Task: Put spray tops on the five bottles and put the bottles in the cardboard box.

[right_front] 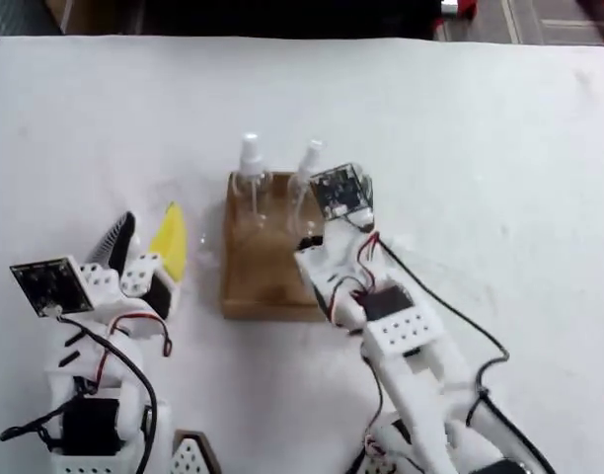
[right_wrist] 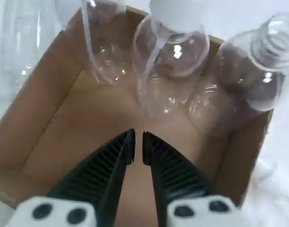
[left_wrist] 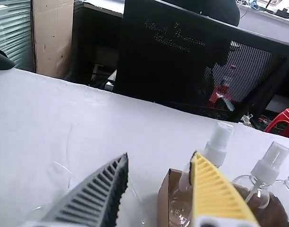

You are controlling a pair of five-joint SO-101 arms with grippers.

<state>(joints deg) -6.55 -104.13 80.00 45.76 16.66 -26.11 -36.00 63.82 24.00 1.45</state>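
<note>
Fingers [right_wrist: 106, 170] on right gripper [right_wrist: 138, 141] are nearly together: thin slit between them, nothing clamped. It hangs inside the outline of the cardboard box [right_wrist: 40, 99], tips aimed at the bare box floor on the near side. Right arm [right_front: 401, 331] comes in from the box's right near corner, with its wrist board over the right edge.

Three clear bottles stand along the box's far wall. Left bottle [right_wrist: 102, 52] has a dip tube visible inside it. Middle bottle [right_wrist: 175, 61] carries a white spray top [right_wrist: 175, 12]. Right bottle [right_wrist: 258, 71] shows an open threaded neck. In the high view, two white spray tops stick up at the far edge of the box.

Left gripper [left_wrist: 159, 158] has its jaws wide apart, one grey finger [left_wrist: 99, 194] and one yellow finger [left_wrist: 215, 194], holding nothing. It sits low over the white table [right_front: 480, 128], near the box's left side and not touching it. Black chair [left_wrist: 182, 61] stands beyond the table's far edge.
</note>
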